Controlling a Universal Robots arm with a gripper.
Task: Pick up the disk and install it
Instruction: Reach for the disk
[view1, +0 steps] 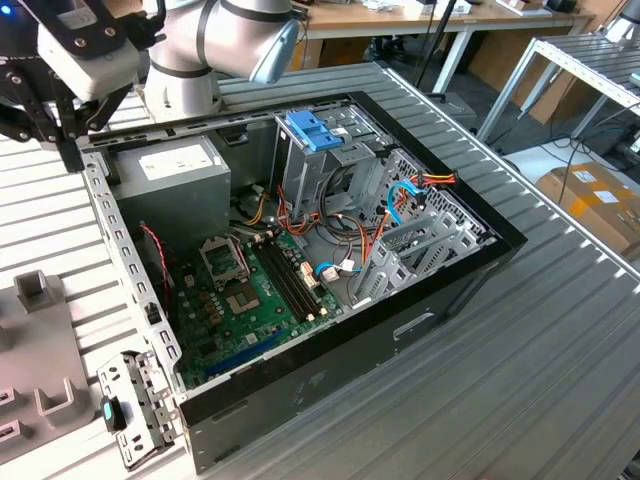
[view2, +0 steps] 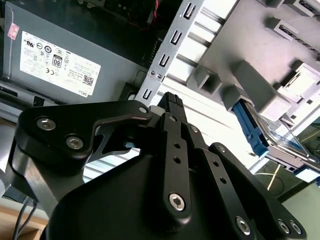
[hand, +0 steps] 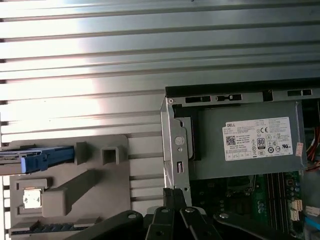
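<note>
Tool (hand: 175, 194) closed up tight, nothing gripped between its tips, hanging over the rear corner rail of the open computer case (view1: 330, 350). In the exterior view that puts it at ten o'clock from the case's middle. Just inside that corner sits the grey power supply (view1: 170, 172), white sticker facing up. Blue latch (view1: 310, 128) at twelve o'clock, green motherboard (view1: 250, 300) down at seven. And the disk (hand: 36, 159)? Out on the ribbed metal desk (view1: 520, 380), seated in the grey fixture (hand: 112, 180), well apart from the case and from the tool. In the first wrist view its blue frame butts against one of the fixture's grey blocks.
</note>
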